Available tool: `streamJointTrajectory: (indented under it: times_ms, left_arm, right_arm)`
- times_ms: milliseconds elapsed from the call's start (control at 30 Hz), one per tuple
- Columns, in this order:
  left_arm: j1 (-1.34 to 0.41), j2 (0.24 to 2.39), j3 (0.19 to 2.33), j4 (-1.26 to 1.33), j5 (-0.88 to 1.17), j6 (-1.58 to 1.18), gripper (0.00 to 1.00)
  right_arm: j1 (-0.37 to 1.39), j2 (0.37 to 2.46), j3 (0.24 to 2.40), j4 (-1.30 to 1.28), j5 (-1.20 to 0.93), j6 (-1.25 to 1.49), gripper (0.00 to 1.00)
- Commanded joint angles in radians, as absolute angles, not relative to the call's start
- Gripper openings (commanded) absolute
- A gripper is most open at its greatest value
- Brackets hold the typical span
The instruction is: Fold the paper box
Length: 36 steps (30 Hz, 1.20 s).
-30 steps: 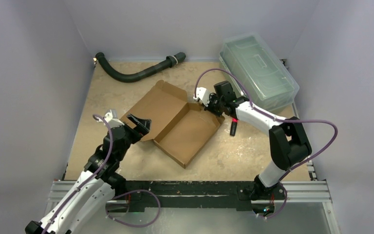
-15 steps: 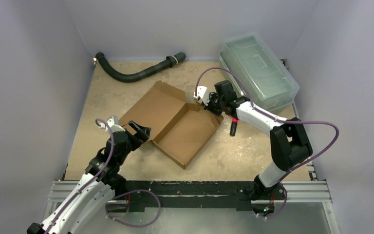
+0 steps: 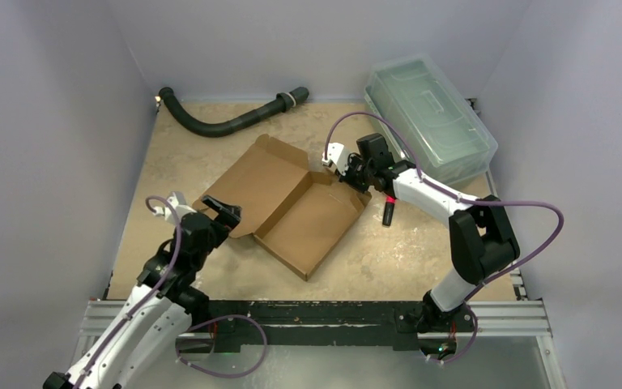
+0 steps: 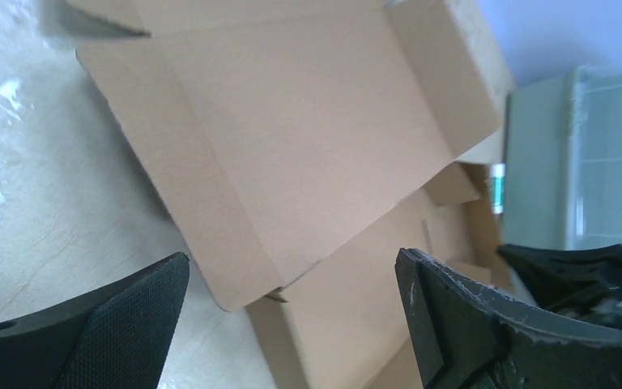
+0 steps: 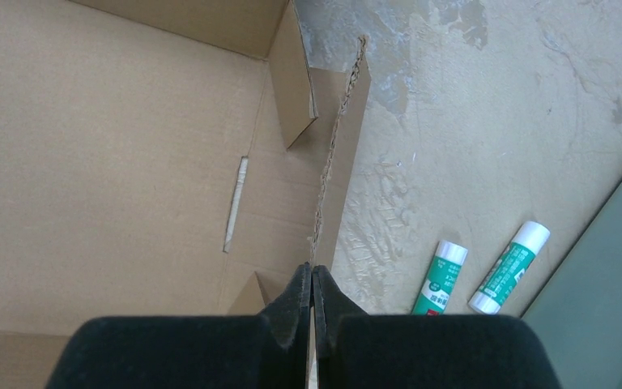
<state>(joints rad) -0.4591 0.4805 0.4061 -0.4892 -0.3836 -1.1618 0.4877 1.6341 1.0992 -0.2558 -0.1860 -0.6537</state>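
Observation:
The paper box point(image 3: 291, 207) is brown cardboard lying open mid-table, its lid panel flat at the far left and its shallow tray at the near right. My right gripper point(image 3: 347, 172) is at the tray's far right corner. In the right wrist view it point(image 5: 312, 279) is shut on the upright edge of the box's side wall point(image 5: 336, 154). My left gripper point(image 3: 223, 217) is open and empty, just off the lid's near-left edge. In the left wrist view its fingers point(image 4: 105, 324) are spread wide, with the box point(image 4: 291, 121) ahead of them.
A clear greenish lidded bin point(image 3: 429, 117) stands at the far right. A black hose point(image 3: 227, 121) lies along the back edge. A black marker-like stick point(image 3: 388, 211) lies right of the box. Two green glue sticks point(image 5: 439, 279) lie on the table beside the bin point(image 5: 607, 308).
My left gripper has drawn back to the near left, off the lid's edge, still open. The right gripper and the box have not moved.

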Motion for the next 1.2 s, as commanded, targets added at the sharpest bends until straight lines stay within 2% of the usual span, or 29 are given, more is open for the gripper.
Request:
streamJointTrajectory:
  times_ms: [0, 100, 267, 500, 667, 867, 1000, 1067, 1167]
  left_arm:
    - [-0.453, 0.447, 0.586, -0.651, -0.479, -1.169, 0.99]
    - [-0.453, 0.427, 0.543, -0.668, -0.470, -1.196, 0.99]
    - [-0.453, 0.415, 0.380, -0.544, -0.449, -1.284, 0.98]
    - [-0.443, 0.535, 0.321, -0.402, -0.461, -1.318, 0.97]
    - [-0.329, 0.654, 0.261, -0.210, -0.336, -1.302, 0.91]
    - [-0.151, 0.731, 0.237, -0.068, -0.144, -1.265, 0.70]
    - [-0.109, 0.762, 0.230, -0.033, -0.108, -1.268, 0.61]
    - [-0.095, 0.767, 0.218, -0.016, -0.089, -1.274, 0.49]
    - [-0.091, 0.768, 0.213, 0.024, -0.080, -1.276, 0.21]
  right_arm:
    - [0.486, 1.600, 1.117, -0.235, -0.225, -0.640, 0.00]
    - [0.486, 1.605, 1.119, -0.237, -0.226, -0.638, 0.00]
    - [0.485, 1.600, 1.114, -0.235, -0.219, -0.639, 0.00]
    - [0.484, 1.605, 1.114, -0.235, -0.222, -0.641, 0.00]
    - [0.484, 1.602, 1.115, -0.238, -0.227, -0.641, 0.00]
    - [0.486, 1.602, 1.115, -0.238, -0.229, -0.641, 0.00]
    - [0.486, 1.603, 1.117, -0.240, -0.232, -0.641, 0.00]
    - [0.485, 1.603, 1.117, -0.240, -0.233, -0.641, 0.00]
    - [0.484, 1.603, 1.118, -0.241, -0.239, -0.639, 0.00]
